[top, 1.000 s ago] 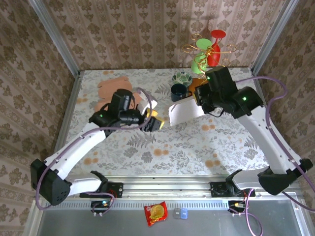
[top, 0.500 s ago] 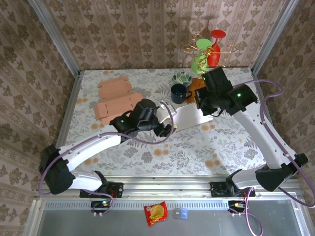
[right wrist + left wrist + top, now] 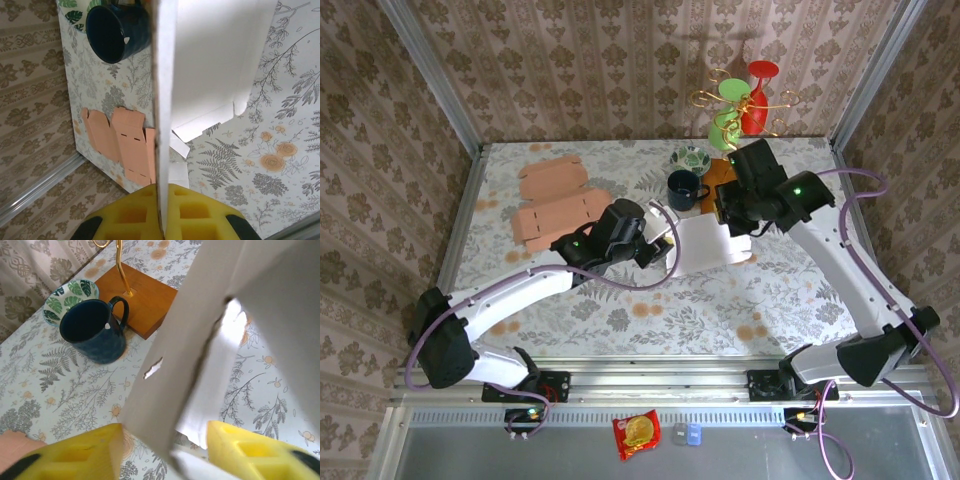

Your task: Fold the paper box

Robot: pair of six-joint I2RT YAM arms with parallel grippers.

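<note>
The white paper box [image 3: 705,240] is a partly unfolded sheet held above the flowered table between both arms. My right gripper [image 3: 735,220] is shut on its right end; in the right wrist view the panel [image 3: 210,50] runs edge-on between the yellow pads [image 3: 195,215] of that gripper [image 3: 162,210]. My left gripper [image 3: 665,255] is at the box's left end. In the left wrist view its jaws [image 3: 165,450] stand apart on either side of the box's lower flaps [image 3: 190,350], the left pad [image 3: 95,450] right at a panel edge, a gap still showing.
A dark blue mug [image 3: 683,186] and a leaf-patterned bowl [image 3: 691,158] stand just behind the box, beside a wooden-based wire stand [image 3: 720,170] with red and green glasses [image 3: 745,95]. Flat orange cardboard blanks [image 3: 555,200] lie at the back left. A snack packet [image 3: 637,433] lies below the table's front rail.
My left arm shifted slightly right at the box's left end, and its jaws have narrowed around the flaps. The right gripper tilted the box flatter.
</note>
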